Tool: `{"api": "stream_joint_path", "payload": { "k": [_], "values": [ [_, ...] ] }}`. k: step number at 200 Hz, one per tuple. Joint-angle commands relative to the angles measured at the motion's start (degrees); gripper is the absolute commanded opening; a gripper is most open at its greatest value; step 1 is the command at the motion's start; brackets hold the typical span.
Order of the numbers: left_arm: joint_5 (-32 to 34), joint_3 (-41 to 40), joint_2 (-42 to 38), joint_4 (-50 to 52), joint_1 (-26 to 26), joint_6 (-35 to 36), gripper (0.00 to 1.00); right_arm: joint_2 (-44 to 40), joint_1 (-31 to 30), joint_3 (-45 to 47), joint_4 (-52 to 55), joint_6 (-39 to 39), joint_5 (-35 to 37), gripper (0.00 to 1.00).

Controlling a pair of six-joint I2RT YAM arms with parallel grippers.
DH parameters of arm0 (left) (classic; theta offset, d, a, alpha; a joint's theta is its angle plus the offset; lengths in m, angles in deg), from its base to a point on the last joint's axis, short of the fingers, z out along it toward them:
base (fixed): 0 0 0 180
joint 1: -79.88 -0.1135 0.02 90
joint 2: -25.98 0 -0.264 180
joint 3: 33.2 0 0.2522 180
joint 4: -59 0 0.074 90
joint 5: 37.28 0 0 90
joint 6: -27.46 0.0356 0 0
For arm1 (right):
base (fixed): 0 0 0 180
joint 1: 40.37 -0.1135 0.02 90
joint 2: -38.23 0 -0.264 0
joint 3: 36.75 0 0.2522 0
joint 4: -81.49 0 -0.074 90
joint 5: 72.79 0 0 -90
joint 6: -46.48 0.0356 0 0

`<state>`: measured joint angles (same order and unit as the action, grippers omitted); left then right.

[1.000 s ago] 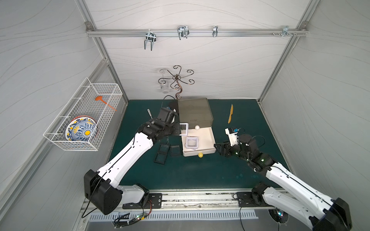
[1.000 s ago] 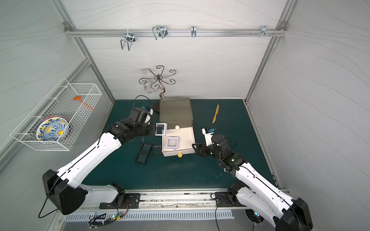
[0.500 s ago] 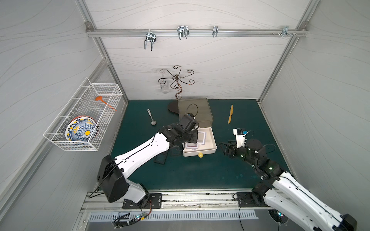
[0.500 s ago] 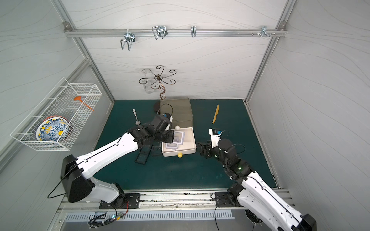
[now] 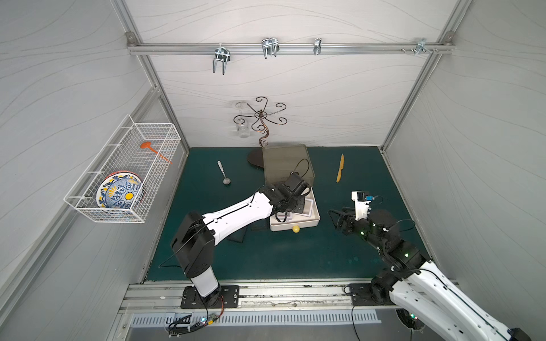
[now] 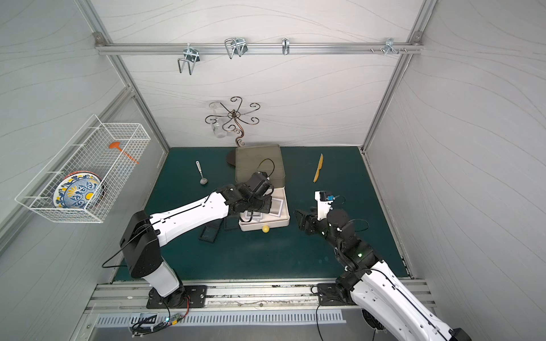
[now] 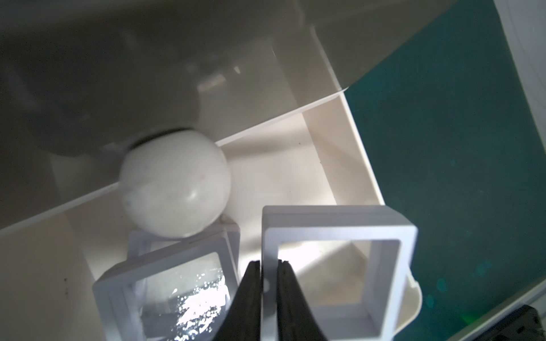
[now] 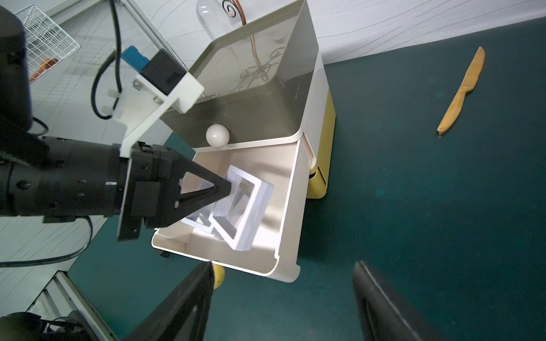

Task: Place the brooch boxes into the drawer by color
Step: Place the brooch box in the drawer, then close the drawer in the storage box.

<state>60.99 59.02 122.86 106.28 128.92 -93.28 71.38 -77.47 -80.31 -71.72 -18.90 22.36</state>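
Observation:
The drawer [image 5: 286,165] chest stands at the back middle, its white tier [image 5: 316,215] pulled out above a yellow knob [image 5: 295,229]. My left gripper [image 7: 269,262] reaches into that white tier and is shut on the rim of a white brooch box [image 7: 339,218], which stands tilted [image 8: 257,203]. A second white brooch box [image 7: 165,259] lies beside it under the white knob [image 7: 174,183]. Two black brooch boxes [image 5: 237,236] lie on the mat left of the tier, partly under the left arm. My right gripper [image 8: 283,267] hovers open, right of the tier's front, holding nothing.
A metal spoon [image 5: 223,172] lies left of the chest and a wooden knife [image 5: 340,168] lies to its right. A scrolled metal stand [image 5: 260,118] rises behind the chest. A wire basket [image 5: 124,171] with a painted plate hangs on the left wall.
The left arm carried the white brooch box from the chest's left side over and down into the open white tier. The right arm drew back from the tier toward the right.

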Motion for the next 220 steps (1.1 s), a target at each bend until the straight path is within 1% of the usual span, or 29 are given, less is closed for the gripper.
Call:
{"api": "stream_joint_path", "payload": {
  "k": [1, 26, 48, 52, 56, 60, 64, 66, 69, 76, 86, 99, 110, 122, 144, 165, 195, 220],
  "values": [
    [1.69, 3.02, 0.7, -1.48, 0.41, -0.02, 0.3, -0.27, 0.25, 0.01, 1.11, -0.22, -1.09, 0.79],
    [1.61, 3.45, -0.15, -1.69, 0.42, 0.29, 0.39, 0.64, 0.19, 0.64, 0.23, -1.14, -4.71, 0.78],
    [2.77, 3.47, -2.86, -1.7, 0.41, 0.98, 0.4, 1.99, -0.31, 2.47, -4.26, -0.98, -13.87, 0.74],
    [3.1, 3.46, -3.67, -1.55, 0.36, 1.16, 0.4, 2.65, -0.55, 2.63, -5.0, -0.74, -15.34, 0.72],
    [3.45, 3.42, -4.48, -1.46, 0.43, 1.33, 0.41, 3.42, -0.8, 2.73, -5.43, -0.38, -16.54, 0.67],
    [3.84, 3.42, -5.41, -1.36, 0.41, 1.46, 0.4, 4.38, -1.18, 2.81, -5.83, -0.23, -17.61, 0.57],
    [4.26, 3.25, -6.51, -1.39, 0.37, 1.6, 0.41, 5.09, -1.58, 2.79, -6.06, -0.14, -18.5, 0.43],
    [4.44, 3.1, -7.05, -1.43, 0.36, 1.7, 0.41, 5.39, -1.84, 2.81, -6.22, -0.18, -18.97, 0.34],
    [4.69, 2.93, -7.93, -1.5, 0.37, 1.85, 0.41, 6.07, -2.19, 2.82, -6.37, -0.13, -19.4, 0.23],
    [4.96, 2.45, -9.99, -1.76, 0.36, 2.33, 0.41, 7.1, -3.12, 3.13, -6.61, -0.07, -19.86, 0.0],
    [5.2, 1.6, -13.07, -2.15, 0.4, 3.1, 0.39, 7.72, -4.55, 4.21, -7.35, 0.79, -18.98, 0.0],
    [6.09, 0.12, -16.57, -2.72, 0.28, 5.88, 0.39, 7.42, -5.72, 6.26, -9.66, 2.2, -18.64, 0.0],
    [7.77, -0.53, -18.75, -1.3, -0.91, 7.91, 0.39, 7.41, -6.11, 7.48, -11.2, 3.2, -18.57, 0.0],
    [7.94, -1.74, -20.61, 0.4, -4.04, 8.67, 0.38, 8.5, -6.28, 7.83, -11.86, 3.79, -17.81, 0.0],
    [3.43, -6.75, -24.57, 0.15, -11.43, 8.42, 0.39, 13.6, -6.24, 6.64, -11.75, 3.91, -14.49, 0.0],
    [1.97, -11.79, -28.15, -0.56, -16.62, 8.55, 0.39, 18.04, -6.15, 6.42, -15.96, 3.59, -12.23, 0.0],
    [1.15, -17.57, -31.25, -1.16, -21.89, 8.68, 0.39, 25.05, -5.99, 3.93, -21.19, 2.44, -10.07, 0.0],
    [1.48, -21.79, -32.94, -3.43, -24.09, 7.54, 0.38, 30.5, -5.58, 1.15, -24.05, 2.63, -10.09, 0.0]
  ]
}}
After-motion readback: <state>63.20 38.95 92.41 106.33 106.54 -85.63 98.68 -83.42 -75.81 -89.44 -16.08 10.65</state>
